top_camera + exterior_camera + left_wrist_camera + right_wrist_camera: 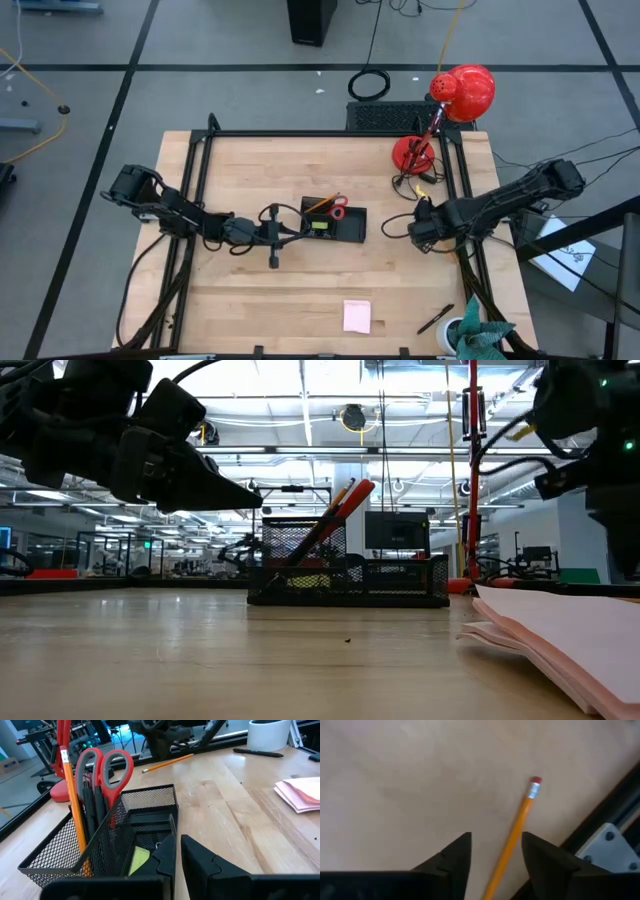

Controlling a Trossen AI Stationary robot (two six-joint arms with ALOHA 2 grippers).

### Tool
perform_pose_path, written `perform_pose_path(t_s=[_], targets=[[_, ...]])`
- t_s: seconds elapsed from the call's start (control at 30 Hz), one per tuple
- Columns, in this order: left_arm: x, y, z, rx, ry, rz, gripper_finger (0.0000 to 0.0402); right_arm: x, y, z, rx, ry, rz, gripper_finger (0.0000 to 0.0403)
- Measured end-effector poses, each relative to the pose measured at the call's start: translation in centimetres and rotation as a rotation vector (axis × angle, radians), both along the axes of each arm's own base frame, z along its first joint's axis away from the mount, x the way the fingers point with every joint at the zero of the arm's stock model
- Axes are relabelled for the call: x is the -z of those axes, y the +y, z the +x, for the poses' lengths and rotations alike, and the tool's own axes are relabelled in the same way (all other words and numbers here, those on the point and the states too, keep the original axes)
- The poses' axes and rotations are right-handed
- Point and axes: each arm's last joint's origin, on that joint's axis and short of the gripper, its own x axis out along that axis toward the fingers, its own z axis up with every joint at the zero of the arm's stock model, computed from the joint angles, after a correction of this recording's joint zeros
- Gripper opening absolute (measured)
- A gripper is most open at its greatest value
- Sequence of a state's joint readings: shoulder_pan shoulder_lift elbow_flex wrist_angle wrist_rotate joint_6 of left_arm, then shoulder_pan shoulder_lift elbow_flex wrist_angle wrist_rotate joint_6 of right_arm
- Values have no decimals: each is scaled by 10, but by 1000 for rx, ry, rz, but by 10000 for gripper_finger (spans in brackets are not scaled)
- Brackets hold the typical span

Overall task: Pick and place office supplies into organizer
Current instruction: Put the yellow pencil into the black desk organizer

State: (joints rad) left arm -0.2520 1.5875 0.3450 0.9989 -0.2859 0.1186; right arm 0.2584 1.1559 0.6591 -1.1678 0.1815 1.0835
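The black mesh desk organizer (335, 223) at the bench's centre already holds red-handled scissors (102, 767), dark pens, a pencil and a yellow item. Still out are an orange pencil (512, 840) near the right edge, framed by the open, empty right gripper (495, 850), plus the pink sticky-note pad (357, 316) and dark pen (435, 320) by the front edge. The left gripper (177, 852) hangs slightly parted and empty just beside the organizer.

Bare surface (300, 290) lies open between the organizer (335, 222) and the sticky-note pad (357, 315) near the front edge. The left end effector (296, 230) blocks the organizer's left side. Scissors (337, 210) and a pencil (318, 204) project above its rear compartment. The red lamp (440, 120) obstructs the rear right corner. The right end effector (420, 222) straddles a pencil (512, 840) beside the frame rail (462, 190).
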Motion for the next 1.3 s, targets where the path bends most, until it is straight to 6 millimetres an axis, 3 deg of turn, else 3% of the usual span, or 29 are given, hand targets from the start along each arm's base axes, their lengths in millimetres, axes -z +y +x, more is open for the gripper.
perform_pose_path(t_s=[0.27,0.53,1.0,1.3], targets=[[0,0,0,-14,-3,-64,35,5,-9,3,56,30,-5,193],[0,-1,0,-3,-1,-129,35,12,-18,6,95,93,23,155],[0,-5,-1,56,7,-142,35,57,-31,-13,113,146,125,118],[0,-5,-1,56,7,-142,35,59,-28,-11,96,123,188,52]])
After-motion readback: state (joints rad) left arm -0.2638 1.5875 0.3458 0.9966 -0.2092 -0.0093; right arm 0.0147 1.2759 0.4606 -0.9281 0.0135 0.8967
